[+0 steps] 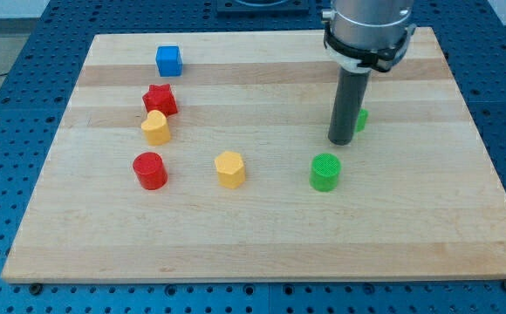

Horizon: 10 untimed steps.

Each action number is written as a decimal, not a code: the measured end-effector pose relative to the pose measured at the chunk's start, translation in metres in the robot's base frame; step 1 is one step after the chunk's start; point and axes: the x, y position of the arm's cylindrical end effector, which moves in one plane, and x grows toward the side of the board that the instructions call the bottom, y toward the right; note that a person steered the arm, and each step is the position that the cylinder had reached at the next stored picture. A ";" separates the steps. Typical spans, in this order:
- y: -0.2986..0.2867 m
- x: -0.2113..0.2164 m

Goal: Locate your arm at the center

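Note:
My tip rests on the wooden board, right of the board's middle. A green block sits just behind it to the right, mostly hidden by the rod. A green cylinder stands just below the tip. A yellow hexagonal block lies left of the cylinder. A red cylinder, a yellow block, a red star-shaped block and a blue cube stand in a loose column at the view's left.
The board lies on a blue perforated table. The arm's grey body hangs over the board's top right part.

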 end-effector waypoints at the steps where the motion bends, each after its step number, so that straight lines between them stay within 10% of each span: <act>1: 0.004 -0.014; 5: 0.074 0.114; 10: 0.039 0.019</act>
